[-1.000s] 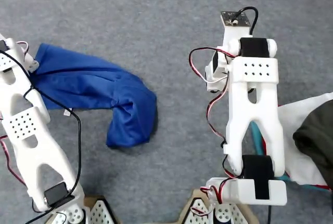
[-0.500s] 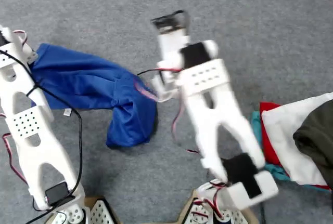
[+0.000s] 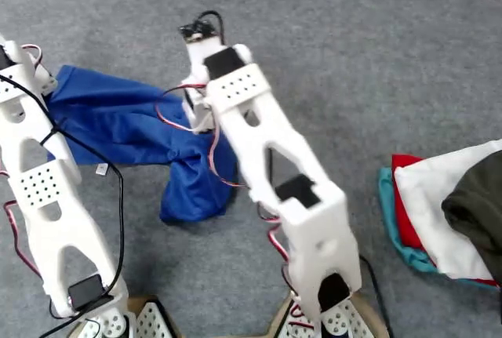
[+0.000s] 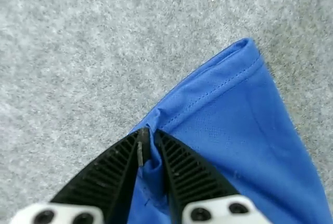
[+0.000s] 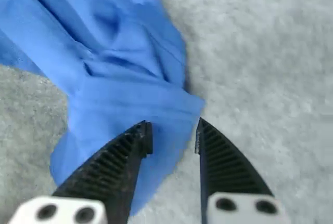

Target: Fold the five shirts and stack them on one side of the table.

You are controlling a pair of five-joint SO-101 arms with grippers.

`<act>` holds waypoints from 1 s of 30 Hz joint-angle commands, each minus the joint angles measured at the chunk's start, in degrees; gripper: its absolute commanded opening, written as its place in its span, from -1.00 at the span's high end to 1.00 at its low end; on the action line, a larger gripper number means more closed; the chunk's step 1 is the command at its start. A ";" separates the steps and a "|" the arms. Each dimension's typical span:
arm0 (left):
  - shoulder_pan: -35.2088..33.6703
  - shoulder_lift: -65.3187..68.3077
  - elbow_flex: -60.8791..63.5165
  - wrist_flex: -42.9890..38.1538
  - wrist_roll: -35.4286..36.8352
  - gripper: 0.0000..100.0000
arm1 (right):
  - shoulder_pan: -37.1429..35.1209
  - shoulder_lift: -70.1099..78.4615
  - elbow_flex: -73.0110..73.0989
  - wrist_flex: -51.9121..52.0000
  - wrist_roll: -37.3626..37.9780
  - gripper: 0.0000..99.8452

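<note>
1. Shirt lay crumpled at the desk's left.
2. Left jaws pinched its corner, likely to anchor it.
3. Right jaws hung open over its bunched end, placed to grasp.

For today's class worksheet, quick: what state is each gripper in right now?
Left gripper: shut on an edge of the blue shirt.
Right gripper: open over the blue shirt, holding nothing.
</note>
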 commanded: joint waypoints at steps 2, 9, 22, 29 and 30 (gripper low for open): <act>-0.70 -1.98 -2.64 0.62 -0.18 0.96 | -1.27 12.44 -17.27 5.54 -0.70 0.69; -0.70 -1.98 -2.11 0.62 -0.26 0.96 | 0.66 26.24 -30.99 8.35 -1.67 0.82; -2.46 -7.87 -2.73 0.62 -1.76 0.96 | 6.02 16.66 -41.36 8.62 -3.34 0.99; -3.96 -26.59 -2.73 0.62 -1.76 0.96 | 9.80 -2.24 -40.92 8.62 -2.99 0.99; -4.57 -30.20 -2.73 0.62 -1.76 0.96 | 10.33 -5.14 -40.84 8.62 -2.90 0.99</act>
